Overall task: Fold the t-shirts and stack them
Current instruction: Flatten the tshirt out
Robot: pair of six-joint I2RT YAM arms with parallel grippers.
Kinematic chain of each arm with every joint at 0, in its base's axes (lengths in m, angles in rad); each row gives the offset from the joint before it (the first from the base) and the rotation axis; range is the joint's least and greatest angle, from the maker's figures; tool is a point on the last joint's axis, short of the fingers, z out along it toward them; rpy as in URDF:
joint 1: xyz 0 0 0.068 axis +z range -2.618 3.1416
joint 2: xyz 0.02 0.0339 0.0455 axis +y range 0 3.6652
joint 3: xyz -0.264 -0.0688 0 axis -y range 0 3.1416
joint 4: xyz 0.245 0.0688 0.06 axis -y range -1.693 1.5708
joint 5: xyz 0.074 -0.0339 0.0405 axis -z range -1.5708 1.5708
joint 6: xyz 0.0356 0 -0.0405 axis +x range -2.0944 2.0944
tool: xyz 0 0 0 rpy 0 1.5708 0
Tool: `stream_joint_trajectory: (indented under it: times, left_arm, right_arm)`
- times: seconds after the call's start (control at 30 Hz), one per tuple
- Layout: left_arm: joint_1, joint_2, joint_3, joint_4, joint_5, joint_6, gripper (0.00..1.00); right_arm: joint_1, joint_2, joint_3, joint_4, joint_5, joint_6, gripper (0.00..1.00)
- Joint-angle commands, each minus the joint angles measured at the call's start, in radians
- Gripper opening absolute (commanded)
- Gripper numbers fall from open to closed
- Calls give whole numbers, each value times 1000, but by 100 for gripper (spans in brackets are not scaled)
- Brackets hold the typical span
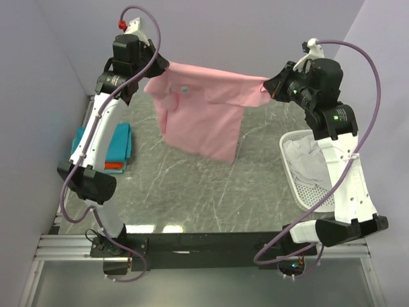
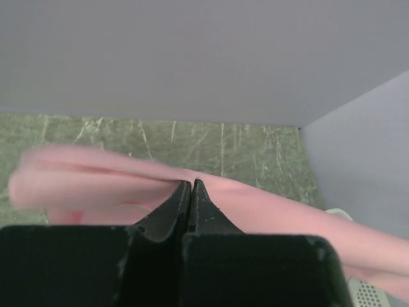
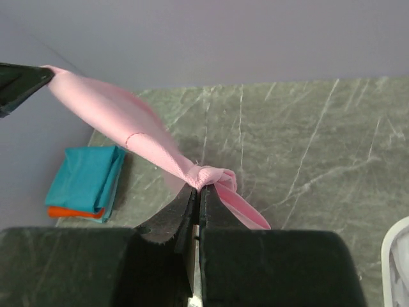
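Green marbled stone tops the table [image 1: 192, 192], and above its far half a light pink t-shirt [image 1: 204, 112] hangs stretched in the air between the two arms, its loose body drooping over the surface. At the right edge sits a white perforated basket [image 1: 313, 195] with white cloth [image 1: 305, 160] bunched inside. By the left edge a folded teal shirt [image 1: 121, 142] lies on an orange-red one [image 1: 113, 166]. The left tool [image 1: 158, 64] is clenched tight on one top corner of the pink shirt. The right tool [image 1: 270, 86] is pinched on the other corner, fabric bunched at its tips. A small bluish tag [image 1: 185, 90] near the collar is too small to read.
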Motion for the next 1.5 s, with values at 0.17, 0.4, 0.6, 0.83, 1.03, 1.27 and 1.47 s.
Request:
stream_joint_trajectory:
  times: [0.17,0.4,0.6,0.83,1.03,1.27,1.47]
  left_arm:
    - [-1,-176,-86,-1,117,182,0]
    - [-1,-408,-734,140,67,145,1]
    - [-1,-472,-1068,114,-80,-6,61]
    - [-5,-581,-1157,108,-97,-125,99]
    - [-109,-636,-1230,161,-74,-180,100]
    - [-255,-619,-1356,206,-91,-293,99]
    - [-264,-592,-1468,312,-106,-361,99]
  right_arm:
    - [-10,-207,-79,20,27,-6,0]
    - [238,-523,-798,124,76,230,0]
    - [546,-605,-1124,165,19,441,3]
    - [609,-473,-1058,52,163,389,65]
    - [605,-388,-904,-49,467,358,86]
    - [423,-253,-865,149,282,231,89]
    - [278,15,-743,303,176,162,90]
